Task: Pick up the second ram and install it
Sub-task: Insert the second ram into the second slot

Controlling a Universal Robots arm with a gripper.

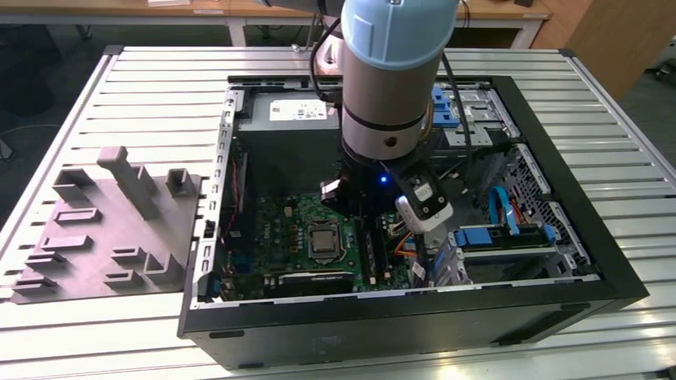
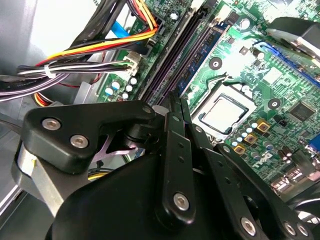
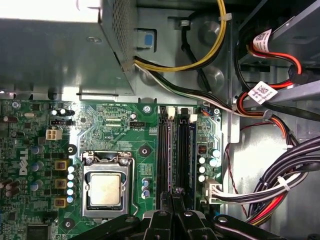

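A thin blue-green memory board, the second ram [image 2: 202,57], stands on edge in one of the long black slots [image 3: 175,150] beside the CPU socket. My gripper [image 2: 176,102] hangs low inside the open computer case [image 1: 211,317], right over those slots. Its two narrow fingers are pressed together, shut, with nothing showing between them. In the first wrist view the gripper [image 3: 174,192] tips sit over the gap between the slot pairs. I cannot tell whether they touch the board. In the exterior view the gripper [image 1: 365,218] is down over the motherboard.
The CPU socket [image 3: 105,190] lies close by the slots. Bundled cables [image 2: 90,50] run along the slots' other side. The power supply [image 1: 290,111] fills the case's far end. Blue drive brackets [image 1: 496,233] are at the exterior view's right, a grey fixture plate [image 1: 106,229] at its left.
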